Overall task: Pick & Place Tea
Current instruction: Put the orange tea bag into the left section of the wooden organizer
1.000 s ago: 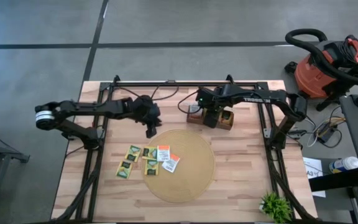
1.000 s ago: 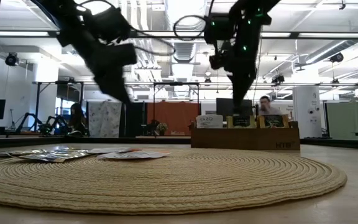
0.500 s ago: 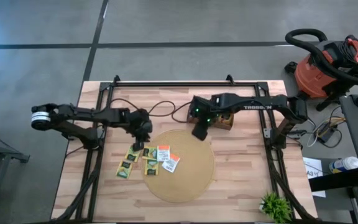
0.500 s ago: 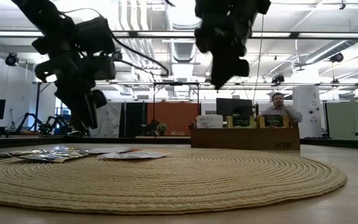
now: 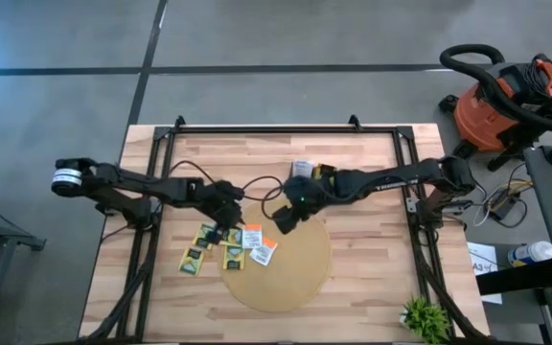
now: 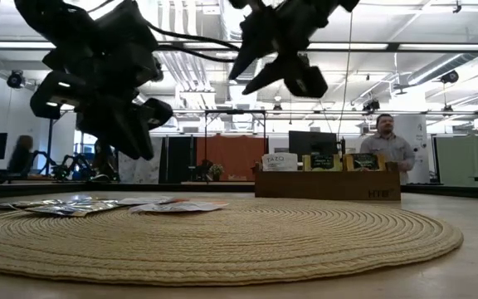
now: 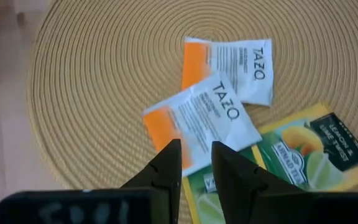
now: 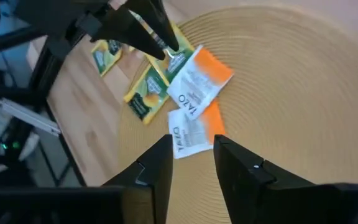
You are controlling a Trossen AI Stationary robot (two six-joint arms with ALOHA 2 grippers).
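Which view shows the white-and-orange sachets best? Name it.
Left wrist view: both white-and-orange sachets fill it, lettering legible. The right wrist view shows them smaller, the high view only as specks on the mat, the low view edge-on.

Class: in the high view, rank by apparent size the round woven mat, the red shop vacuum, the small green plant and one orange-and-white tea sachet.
1. Round woven mat
2. Red shop vacuum
3. Small green plant
4. Orange-and-white tea sachet

The vacuum stands on the floor, farther from the camera, so it looks smaller than it really is.
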